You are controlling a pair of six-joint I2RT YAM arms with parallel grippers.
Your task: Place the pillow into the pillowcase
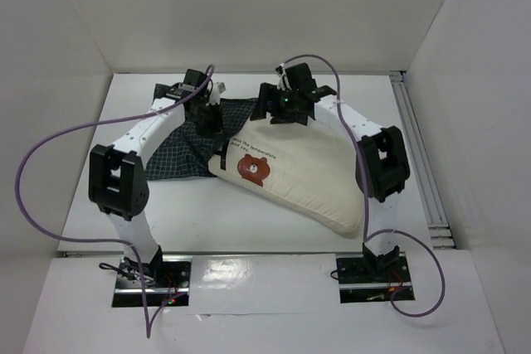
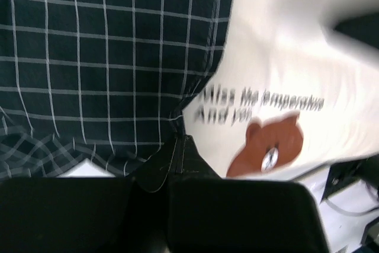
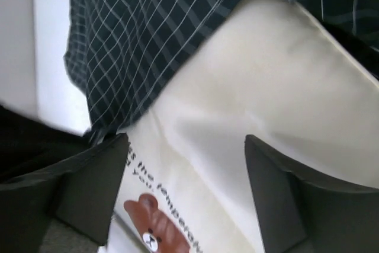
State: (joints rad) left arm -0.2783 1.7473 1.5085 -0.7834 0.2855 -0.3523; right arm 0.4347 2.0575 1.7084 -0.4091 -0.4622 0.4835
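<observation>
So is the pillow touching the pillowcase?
Touching. The right wrist view shows the pillowcase lying over the edge of the pillow, with no gap.

Place: robot test booth, lab-like
Walls: plain white panels [image 1: 249, 6] left, far, right
Table: white top [image 1: 249, 213], metal rail [image 1: 419, 163] on right
Near edge: two bolted arm bases [image 1: 153, 275], purple cables [image 1: 41, 205]

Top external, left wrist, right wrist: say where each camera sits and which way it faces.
Top external: above and behind the bases, looking down on the table; both arms, left tool and right tool show.
Left wrist: on the left arm, facing pillowcase and pillow; own fingers closed on the pillowcase edge.
Right wrist: on the right arm, facing the pillow; own fingers spread.
Both wrist views share the bear print.
</observation>
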